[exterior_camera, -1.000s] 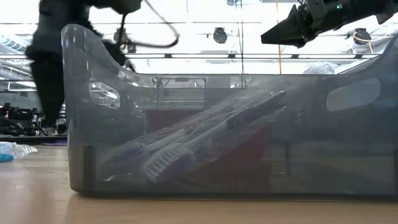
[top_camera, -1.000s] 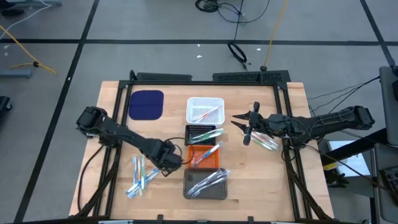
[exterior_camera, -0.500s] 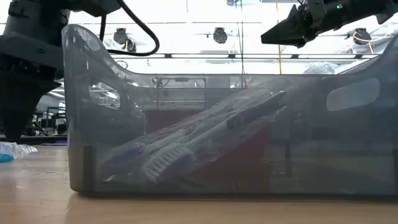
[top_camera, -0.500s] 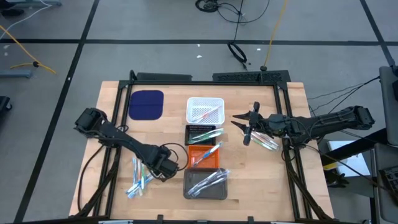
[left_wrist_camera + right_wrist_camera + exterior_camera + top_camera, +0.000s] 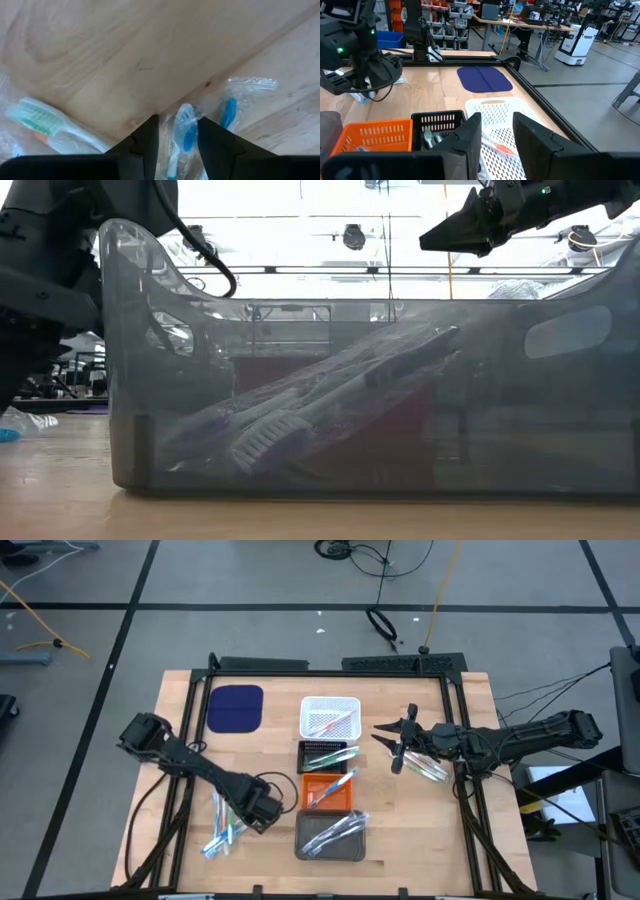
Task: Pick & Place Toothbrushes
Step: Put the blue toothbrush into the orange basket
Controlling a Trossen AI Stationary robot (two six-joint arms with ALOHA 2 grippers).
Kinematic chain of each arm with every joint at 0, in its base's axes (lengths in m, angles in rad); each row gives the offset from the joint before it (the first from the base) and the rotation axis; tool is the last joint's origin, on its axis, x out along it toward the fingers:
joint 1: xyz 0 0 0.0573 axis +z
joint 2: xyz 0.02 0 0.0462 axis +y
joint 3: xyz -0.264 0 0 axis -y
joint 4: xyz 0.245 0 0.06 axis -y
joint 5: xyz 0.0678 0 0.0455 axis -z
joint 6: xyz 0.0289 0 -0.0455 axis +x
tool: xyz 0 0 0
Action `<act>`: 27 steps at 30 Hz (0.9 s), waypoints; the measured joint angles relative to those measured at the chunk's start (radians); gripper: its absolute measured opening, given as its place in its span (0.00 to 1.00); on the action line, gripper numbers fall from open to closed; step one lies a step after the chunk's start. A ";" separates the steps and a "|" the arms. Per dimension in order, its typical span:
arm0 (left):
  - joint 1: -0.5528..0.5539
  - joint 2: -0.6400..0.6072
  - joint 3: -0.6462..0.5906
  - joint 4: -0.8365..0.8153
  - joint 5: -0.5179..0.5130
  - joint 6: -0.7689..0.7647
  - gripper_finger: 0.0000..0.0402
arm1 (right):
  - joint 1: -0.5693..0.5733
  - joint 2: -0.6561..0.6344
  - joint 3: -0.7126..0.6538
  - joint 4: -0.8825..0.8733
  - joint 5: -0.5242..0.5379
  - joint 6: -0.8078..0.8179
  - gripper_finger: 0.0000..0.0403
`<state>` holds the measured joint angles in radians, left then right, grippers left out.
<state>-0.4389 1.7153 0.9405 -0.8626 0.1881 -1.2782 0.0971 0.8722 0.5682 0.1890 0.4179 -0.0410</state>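
Two arms: both over the tabletop [image 5: 180,700], well apart.
Left tool [image 5: 248,817]: low over the loose toothbrushes [image 5: 222,822] at the near left; fingers [image 5: 145,142] a narrow gap apart, straddling a wrapped blue brush [image 5: 186,132], not closed on it.
Right tool [image 5: 385,743]: held high beside the black tray [image 5: 322,757]; fingers [image 5: 470,137] spread, holding nothing.
Other brushes: a small pile [image 5: 425,766] under the right arm; more lie in the white tray [image 5: 329,717], black tray, orange tray [image 5: 328,790] and grey tray [image 5: 330,836].
Open room: bare wood around the blue pad [image 5: 235,707] and along the far edge.
Change: left tool has moved away from the orange tray toward the loose pile; right arm unmoved.
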 joint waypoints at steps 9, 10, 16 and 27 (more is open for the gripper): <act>0.051 -0.081 -0.002 -0.009 -0.113 0.053 0.03 | 0.000 0.000 0.000 0.000 0.000 0.003 0.25; 0.057 -0.101 -0.002 -0.009 -0.132 0.054 0.03 | 0.000 0.000 0.000 0.000 0.000 0.003 0.25; 0.077 -0.256 -0.002 -0.010 -0.293 0.075 0.01 | 0.000 0.000 0.000 0.000 0.000 0.003 0.25; 0.041 -0.541 -0.001 0.120 -0.685 0.261 0.00 | 0.000 0.097 0.000 0.085 -0.149 0.058 0.25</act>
<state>-0.3982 1.1741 0.9390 -0.7426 -0.4966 -1.0171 0.0967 0.9688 0.5686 0.2743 0.2692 0.0174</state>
